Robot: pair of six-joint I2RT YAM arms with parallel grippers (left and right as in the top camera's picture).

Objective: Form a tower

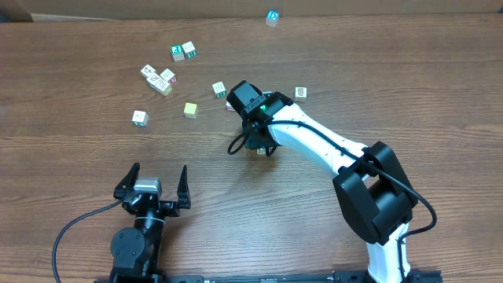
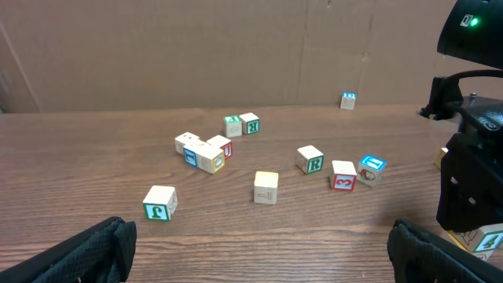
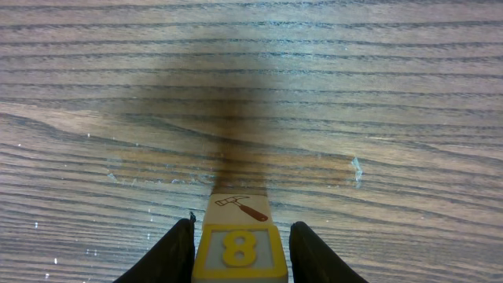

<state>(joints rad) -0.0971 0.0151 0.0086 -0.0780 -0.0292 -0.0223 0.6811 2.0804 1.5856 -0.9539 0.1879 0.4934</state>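
Observation:
In the right wrist view I look straight down the tower [image 3: 240,236]: its top cube has a yellow-framed 8 on top and a hammer picture on one side, and the cubes beneath are mostly hidden. My right gripper [image 3: 242,226] straddles that top cube with its jaws a sliver off each side. From overhead, the right gripper [image 1: 258,140] covers the tower at mid-table. In the left wrist view a cube of the tower [image 2: 486,237] peeks out below the right gripper [image 2: 471,185]. My left gripper [image 1: 159,171] [image 2: 259,234] rests open at the near edge, holding nothing.
Loose cubes lie scattered over the far left half: a green-marked pair [image 1: 184,51], a cluster [image 1: 160,79], single cubes [image 1: 140,118], [image 1: 190,110], [image 1: 219,90], [image 1: 301,93], and a blue one far back [image 1: 272,17]. A cardboard wall [image 2: 236,47] lines the back.

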